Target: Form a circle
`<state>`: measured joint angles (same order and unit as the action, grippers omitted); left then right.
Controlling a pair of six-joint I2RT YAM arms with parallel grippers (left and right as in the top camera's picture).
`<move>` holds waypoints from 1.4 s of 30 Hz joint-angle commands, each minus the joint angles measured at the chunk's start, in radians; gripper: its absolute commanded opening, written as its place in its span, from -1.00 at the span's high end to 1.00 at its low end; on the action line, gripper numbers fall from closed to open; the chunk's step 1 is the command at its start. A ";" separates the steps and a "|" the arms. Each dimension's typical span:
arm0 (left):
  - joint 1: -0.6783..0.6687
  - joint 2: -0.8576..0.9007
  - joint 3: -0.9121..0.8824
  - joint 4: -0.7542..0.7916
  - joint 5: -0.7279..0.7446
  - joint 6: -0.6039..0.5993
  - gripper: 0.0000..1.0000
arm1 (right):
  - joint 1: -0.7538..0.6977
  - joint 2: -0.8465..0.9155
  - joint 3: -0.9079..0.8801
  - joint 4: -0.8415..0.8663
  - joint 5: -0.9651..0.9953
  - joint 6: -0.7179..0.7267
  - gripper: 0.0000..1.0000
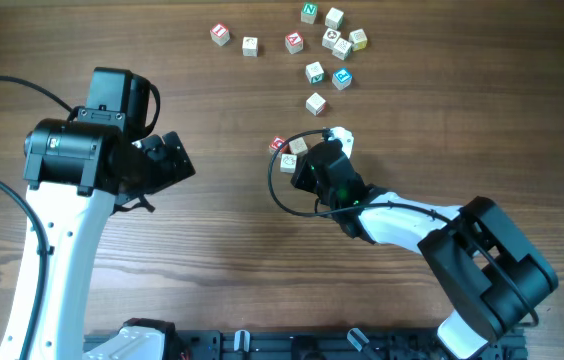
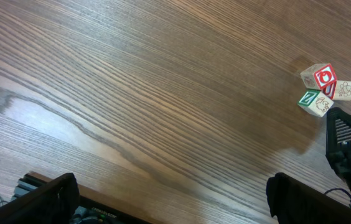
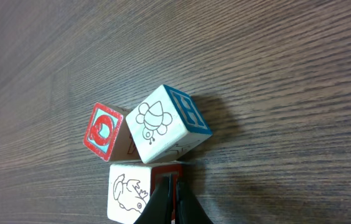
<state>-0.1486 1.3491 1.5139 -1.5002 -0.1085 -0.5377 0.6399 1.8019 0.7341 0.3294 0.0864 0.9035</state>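
Note:
The circle shows as a tight three-cube cluster (image 1: 288,152) at mid-table, also visible in the left wrist view as the cluster (image 2: 323,88). Up close it is a red-faced cube (image 3: 104,132), a tilted cube with a bee drawing and a blue H (image 3: 163,123), and a cube with an animal drawing (image 3: 132,190). My right gripper (image 3: 174,194) is shut with nothing between its fingers, its tips against the red-framed side of the animal cube. From above, the right gripper (image 1: 299,169) sits just right of the cluster. My left gripper (image 1: 182,160) hangs open, well to the left.
Several loose lettered cubes lie scattered at the back, from a red one (image 1: 220,33) across to a green one (image 1: 309,12) and a teal one (image 1: 342,77); one pale cube (image 1: 316,103) lies nearest the cluster. The right arm's black cable (image 1: 277,195) loops beside the cluster.

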 commanded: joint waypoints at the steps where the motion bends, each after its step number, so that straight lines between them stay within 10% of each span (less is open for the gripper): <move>1: 0.000 -0.006 0.003 0.000 -0.017 -0.017 -1.00 | 0.005 0.023 -0.006 0.007 -0.008 -0.014 0.91; 42: 0.000 -0.006 0.003 0.000 -0.017 -0.017 -1.00 | 0.005 0.024 -0.006 0.037 -0.016 -0.066 0.92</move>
<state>-0.1486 1.3491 1.5135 -1.5002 -0.1085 -0.5377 0.6399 1.8027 0.7341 0.3607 0.0715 0.8577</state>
